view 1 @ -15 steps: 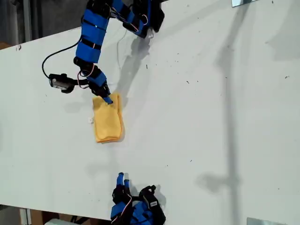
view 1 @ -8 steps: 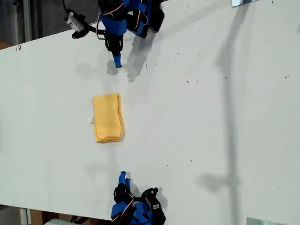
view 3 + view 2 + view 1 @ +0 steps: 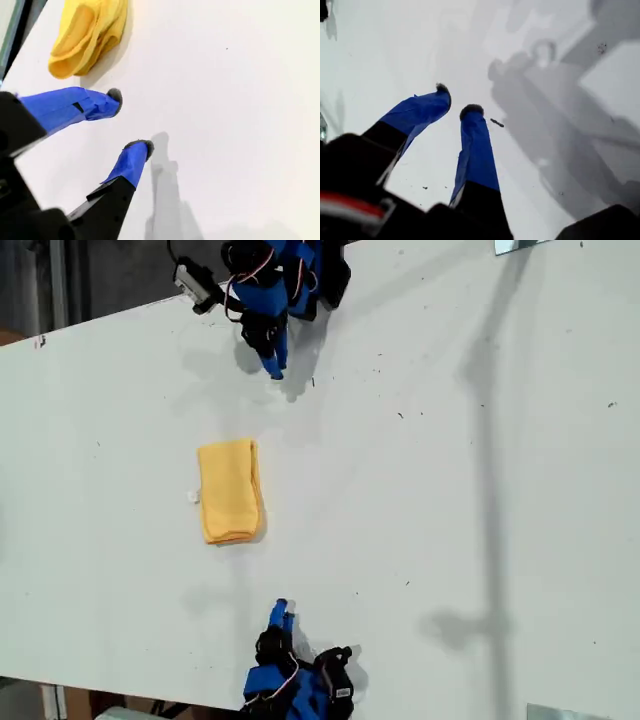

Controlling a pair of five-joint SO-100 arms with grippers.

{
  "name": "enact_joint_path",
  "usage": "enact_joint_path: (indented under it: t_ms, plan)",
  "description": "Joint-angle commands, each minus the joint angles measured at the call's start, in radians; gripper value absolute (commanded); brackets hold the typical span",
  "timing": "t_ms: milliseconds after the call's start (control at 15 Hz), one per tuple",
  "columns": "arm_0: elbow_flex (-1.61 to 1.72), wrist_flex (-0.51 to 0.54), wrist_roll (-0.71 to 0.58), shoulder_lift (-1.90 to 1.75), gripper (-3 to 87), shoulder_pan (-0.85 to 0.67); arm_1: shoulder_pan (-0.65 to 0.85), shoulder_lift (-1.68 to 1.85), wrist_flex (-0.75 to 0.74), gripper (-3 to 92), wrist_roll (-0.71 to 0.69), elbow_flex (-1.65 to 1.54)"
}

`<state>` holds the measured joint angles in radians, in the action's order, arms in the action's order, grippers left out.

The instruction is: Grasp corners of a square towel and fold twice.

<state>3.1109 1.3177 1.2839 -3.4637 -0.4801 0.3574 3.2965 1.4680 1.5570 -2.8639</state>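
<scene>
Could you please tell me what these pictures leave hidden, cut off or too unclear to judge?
- The towel: the exterior view shows a folded bundle only; its layers and corners are tucked under or too small to count.
- Second wrist view: the towel is cut off by the picture's edge.
- My first gripper: only bare table ahead, so which arm it is stays unclear.
- Both arm bases: cropped in the exterior view.

1. A white table [image 3: 450, 490] carries the scene; its surface is matte, with small dark specks and soft shadows.
2. The towel [image 3: 230, 490] lies flat on it, folded into a narrow yellow-orange rectangle, with a small white tag at one long edge.
3. The towel sits between the two grippers, clear of both: ahead of the second gripper [image 3: 131, 120], whose tips stand apart over bare table.
</scene>
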Motion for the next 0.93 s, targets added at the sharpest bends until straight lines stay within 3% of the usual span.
enact_joint_path:
  t_ms: [0,67,133,200,867]
  plan:
    - [0.006,-0.021,-0.189,-0.008,13.1,-0.023,-0.055,-0.003,-0.025,10.2,0.140,0.028]
    - [0.009,-0.035,-0.362,-0.008,12.6,-0.040,-0.049,-0.003,-0.003,10.2,0.066,0.035]
    - [0.009,-0.035,-0.351,-0.008,12.3,-0.061,-0.038,-0.003,0.014,10.2,-0.067,0.037]
    - [0.009,-0.020,-0.272,-0.008,12.3,-0.066,-0.041,-0.003,0.014,10.2,-0.067,0.037]
    - [0.009,-0.017,-0.265,-0.008,12.3,-0.066,-0.048,-0.003,0.014,10.2,-0.066,0.037]
